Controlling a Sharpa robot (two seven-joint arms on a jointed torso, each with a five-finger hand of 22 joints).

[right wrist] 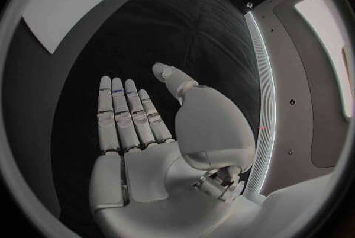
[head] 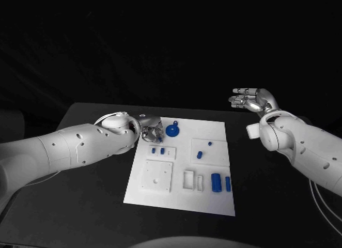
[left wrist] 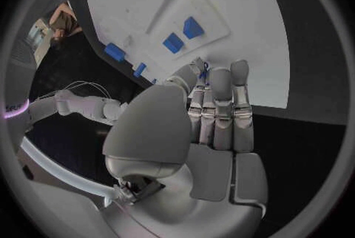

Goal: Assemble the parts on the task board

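The white task board (head: 216, 129) lies mid-table. My left hand (head: 150, 129) hovers over its far left corner, thumb pressed against the fingers (left wrist: 222, 102). A round blue wheel-shaped part (head: 173, 130) sits right at those fingertips. In the left wrist view a thin blue edge (left wrist: 205, 66) shows between thumb and finger, so the hand pinches a small blue piece. Two small blue blocks (head: 157, 151) stand in the board just below it. My right hand (head: 253, 99) is raised off the board's far right corner, palm open, fingers (right wrist: 126, 113) straight and holding nothing.
More blue parts are on the board: a short peg (head: 199, 154), a tiny one (head: 209, 142) and two long pieces (head: 221, 183) near the front right. A raised white square plate (head: 157, 175) fills the front left. Black table (head: 89, 206) surrounds the board.
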